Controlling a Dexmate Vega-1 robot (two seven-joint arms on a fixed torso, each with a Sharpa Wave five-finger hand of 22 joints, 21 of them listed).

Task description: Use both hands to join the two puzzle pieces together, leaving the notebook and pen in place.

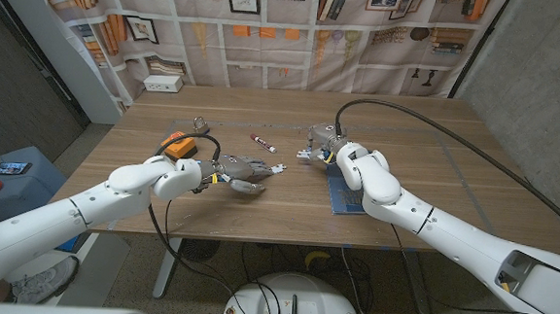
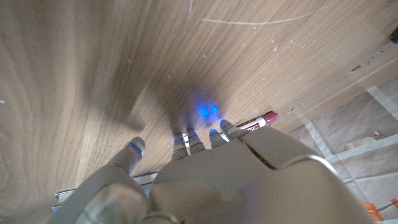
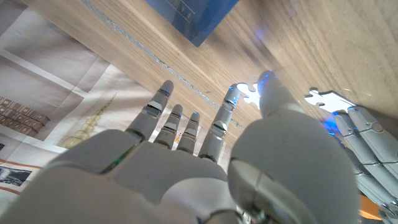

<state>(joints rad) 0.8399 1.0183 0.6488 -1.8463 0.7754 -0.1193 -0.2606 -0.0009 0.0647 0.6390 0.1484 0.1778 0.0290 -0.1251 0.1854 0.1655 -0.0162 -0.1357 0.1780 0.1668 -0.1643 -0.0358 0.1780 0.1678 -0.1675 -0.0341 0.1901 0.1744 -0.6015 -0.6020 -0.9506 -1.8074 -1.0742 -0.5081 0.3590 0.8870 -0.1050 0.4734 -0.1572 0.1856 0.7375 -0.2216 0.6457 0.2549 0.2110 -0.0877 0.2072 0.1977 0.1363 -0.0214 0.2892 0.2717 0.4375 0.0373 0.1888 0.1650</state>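
Here the left hand (image 1: 243, 171) reaches over the middle of the wooden table (image 1: 437, 137), its fingers spread apart and holding nothing, with one white puzzle piece (image 1: 278, 169) just past its fingertips. The right hand (image 1: 322, 140) is a bit farther back, fingers apart too, and the other puzzle piece (image 1: 303, 156) lies right by it. The pen (image 1: 262, 142) lies between the hands, farther back, and the blue notebook (image 1: 341, 192) sits under the right arm.
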